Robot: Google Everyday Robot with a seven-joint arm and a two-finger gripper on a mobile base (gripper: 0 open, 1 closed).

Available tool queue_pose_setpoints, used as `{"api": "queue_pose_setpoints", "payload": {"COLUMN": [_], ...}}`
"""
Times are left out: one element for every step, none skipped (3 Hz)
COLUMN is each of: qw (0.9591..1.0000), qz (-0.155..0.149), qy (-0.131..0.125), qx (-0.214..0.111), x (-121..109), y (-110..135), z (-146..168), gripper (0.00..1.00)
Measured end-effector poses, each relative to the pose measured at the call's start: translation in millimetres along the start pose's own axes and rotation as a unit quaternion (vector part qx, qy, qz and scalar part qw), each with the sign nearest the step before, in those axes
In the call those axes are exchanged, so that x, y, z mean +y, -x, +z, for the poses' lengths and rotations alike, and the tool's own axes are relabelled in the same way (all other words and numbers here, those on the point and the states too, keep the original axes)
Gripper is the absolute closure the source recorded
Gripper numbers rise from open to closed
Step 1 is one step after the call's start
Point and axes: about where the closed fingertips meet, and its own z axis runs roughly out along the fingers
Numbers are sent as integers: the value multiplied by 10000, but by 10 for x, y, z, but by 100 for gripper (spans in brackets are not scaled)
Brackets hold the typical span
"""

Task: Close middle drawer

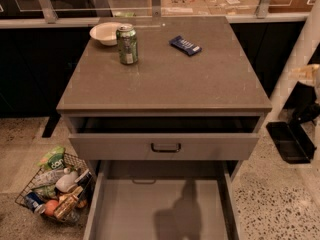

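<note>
The middle drawer point(160, 209) is pulled far out at the bottom of the camera view. Its plain grey inner floor shows, with a dark shadow on it. Its front panel and handle are cut off below the frame. Above it, another grey drawer point(165, 145) with a black loop handle point(166, 147) stands slightly open under the cabinet top point(170, 79). My gripper point(306, 106) is at the far right edge, beside the cabinet's right side and apart from both drawers. Only pale and dark parts of the arm show there.
On the cabinet top stand a green can point(127, 44), a white bowl point(105, 33) and a blue packet point(185, 45). A wire basket point(55, 189) of snacks and bottles sits on the floor at the left. A black tray-like object point(290, 141) lies on the floor at the right.
</note>
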Motion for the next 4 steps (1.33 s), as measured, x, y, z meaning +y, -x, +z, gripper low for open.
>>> {"api": "queue_pose_setpoints", "payload": {"qw": [9988, 9977, 9992, 9992], "qz": [-396, -529, -117, -117], "qy": [189, 391, 376, 376], "qx": [237, 159, 8, 8], "x": [396, 819, 1324, 1324], "y": [-277, -387, -329, -329], "z": [392, 831, 1269, 1269], "gripper": [0, 0, 0, 0]}}
